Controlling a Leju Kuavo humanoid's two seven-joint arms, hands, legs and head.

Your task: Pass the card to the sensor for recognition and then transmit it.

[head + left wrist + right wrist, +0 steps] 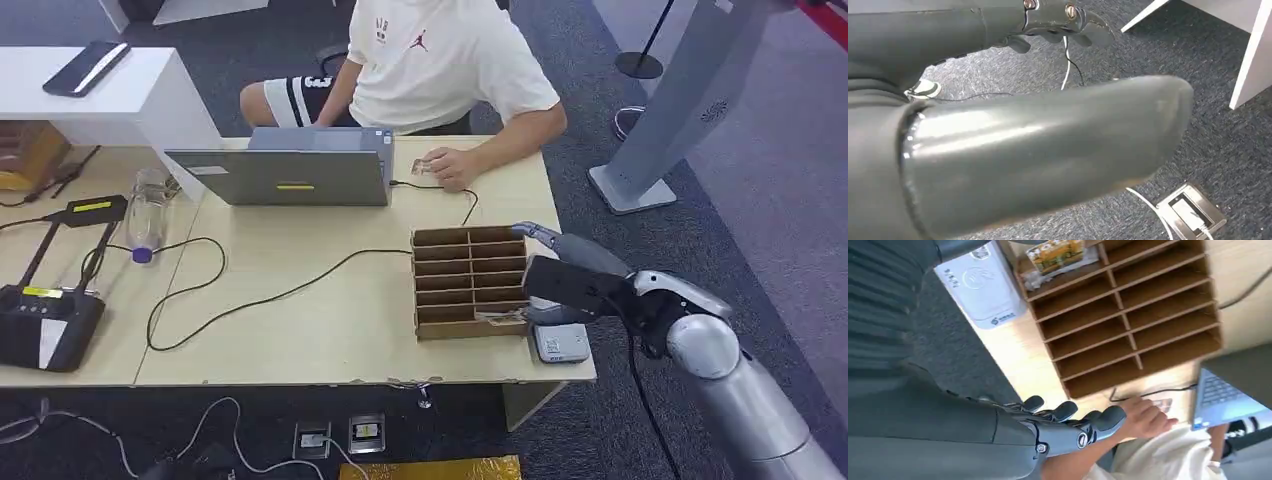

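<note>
A card [497, 318] with a yellow-green picture lies in the nearest slot of the wooden slotted box [468, 280], and shows in the right wrist view as card [1055, 252] in box [1128, 315]. The white card sensor [560, 343] lies on the table right beside that slot, sensor [982, 287]. My right hand [560, 268] hovers over the box's right edge, fingers [1073, 417] stretched out and holding nothing. My left hand [1060, 20] hangs above the grey carpet with nothing in it.
A person in a white shirt [440, 60] sits across the table at a grey laptop [290, 172], one hand [452, 165] resting beside a small card. Black cables [250, 300], a water bottle [146, 215] and a black device [45, 320] lie at the left. A floor socket [1190, 212] sits in the carpet.
</note>
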